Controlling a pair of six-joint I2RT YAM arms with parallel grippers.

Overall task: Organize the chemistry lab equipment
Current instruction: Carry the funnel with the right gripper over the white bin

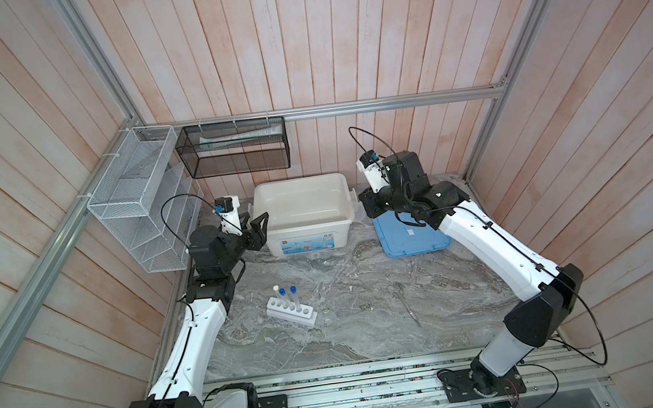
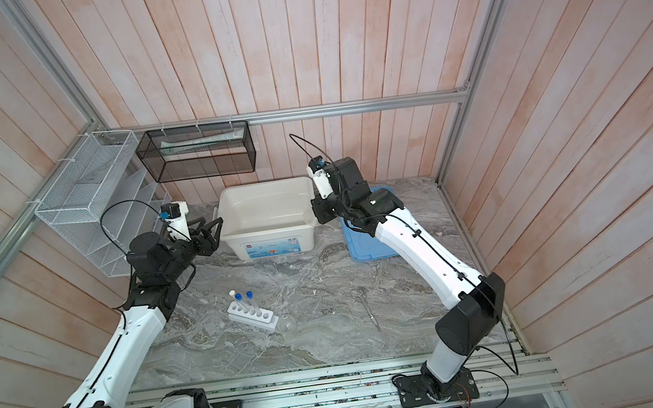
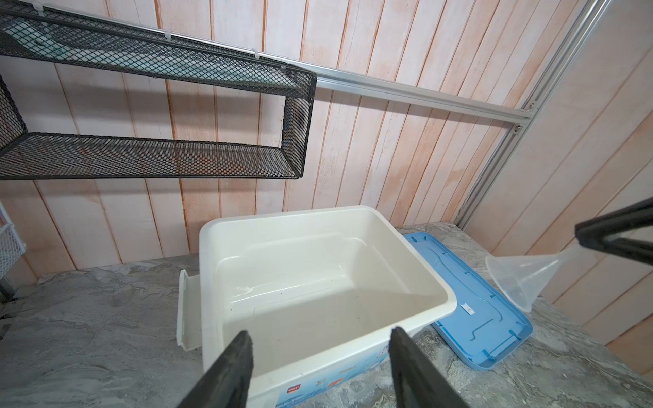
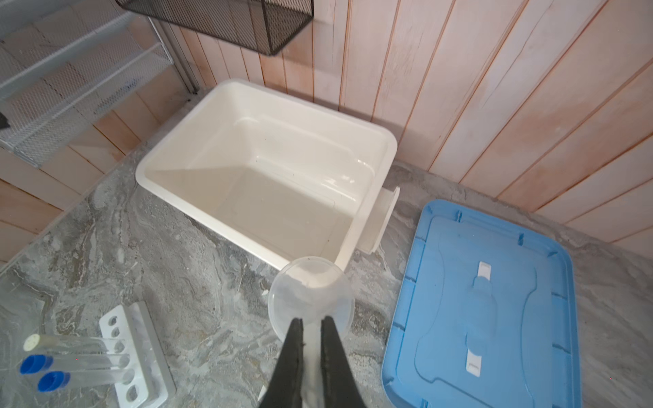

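The right fingers (image 4: 293, 353) were closed on the narrow stem of a clear funnel (image 4: 311, 300), holding it above the bench (image 1: 356, 335) just off the 3 o'clock side of the open white bin (image 1: 306, 227), wide mouth turned toward the bin's near corner. The left fingers (image 3: 233, 367) were spread apart with nothing between them, poised at the bin's 9 o'clock side near its rim. The bin sat at 12 o'clock on the bench against the back wall, and its blue lid (image 1: 400, 242) lay flat at about 2 o'clock, just beside it. At about 8 o'clock stood the white rack (image 1: 287, 317) with three tubes (image 1: 296, 298) upright in its holes, two with blue caps and one with a white cap. A small round flask (image 1: 328, 318) rested on the bench just beside the rack's 4 o'clock end. The thin metal spatula (image 1: 407, 304) lay flat at about 4 o'clock, well apart from the rack and the flask
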